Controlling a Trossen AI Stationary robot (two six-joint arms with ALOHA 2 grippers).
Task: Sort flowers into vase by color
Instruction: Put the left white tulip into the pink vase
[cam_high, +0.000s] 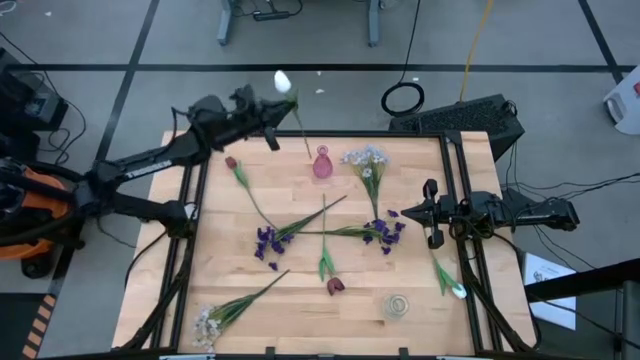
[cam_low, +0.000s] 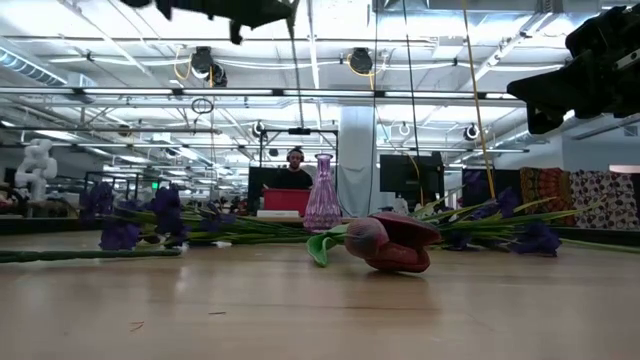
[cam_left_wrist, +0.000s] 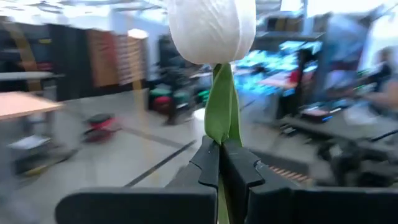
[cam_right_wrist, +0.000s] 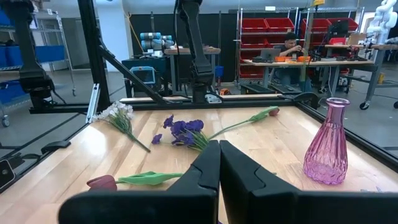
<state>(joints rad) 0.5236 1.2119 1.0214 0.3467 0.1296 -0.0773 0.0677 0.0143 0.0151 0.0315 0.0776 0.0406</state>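
A pale wooden surface (cam_high: 300, 290) framed by dark rails carries scattered artificial flowers, while the left arm reaches over its far edge with the left gripper (cam_high: 283, 104) clenched on the green stem of a white tulip (cam_high: 282, 81), the blossom lifted above the floor beyond the surface. The right arm waits over the right rail, the right gripper (cam_high: 430, 212) closed on nothing. A pink ribbed glass vase (cam_high: 322, 163) stands upright near the far edge, just beside a spray of tiny white blossoms (cam_high: 366, 158). Two purple blossom clusters (cam_high: 267, 242) lie mid-surface with crossed stems. A dark red tulip (cam_high: 231, 163) lies at far left, another dark red tulip (cam_high: 334, 285) near the front edge. A second white spray (cam_high: 208, 325) rests at the front-left corner, and a second white tulip (cam_high: 456, 290) by the right rail.
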